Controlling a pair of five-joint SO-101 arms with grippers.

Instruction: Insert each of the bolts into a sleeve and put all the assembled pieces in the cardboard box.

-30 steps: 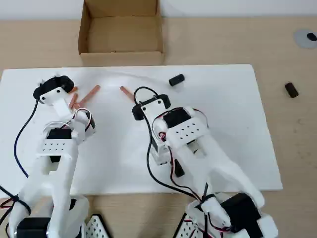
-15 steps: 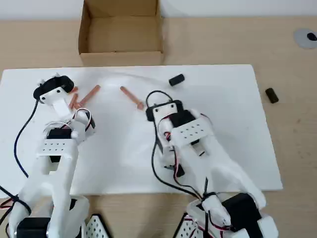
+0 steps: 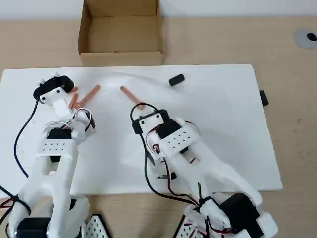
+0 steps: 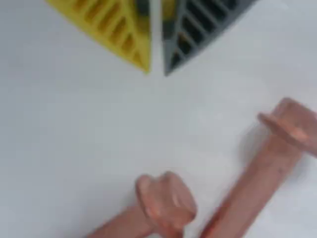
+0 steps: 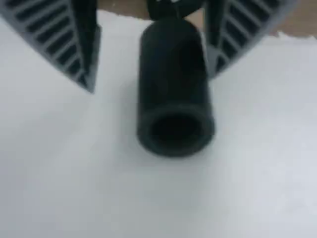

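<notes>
Right claw (image 5: 151,79): spread wide over the white sheet (image 3: 223,139), on the side farthest from the cardboard box (image 3: 121,58). It straddles the nearest sleeve (image 5: 173,99) but does not clamp it.
Nearest sleeve: lies on its side with the open bore facing the claw's camera. One finger looks close against it and the other stands apart.
Left claw (image 4: 156,67): tips drawn nearly together, holding nothing. It sits closer to the box than the right claw, off the box's left corner.
Paired bolts (image 4: 163,203): loose on the sheet just beside the left claw's tips.
Lone bolt (image 3: 132,97): bare on the sheet, below the box's front wall.
Middle sleeve (image 3: 176,80): unfilled, just off the box's right front corner.
Edge sleeve (image 3: 264,97): at the sheet's rim, well right of the box.
Progress: apparently at the start, since no bolt sits in a sleeve and the box holds nothing assembled.
Left to do: pair every bolt with a sleeve, then box them all.
Hard to make out: the arm covers part of the bolt cluster, so the count is uncertain. A dark bit (image 3: 311,36) far right of the box may be another sleeve.
</notes>
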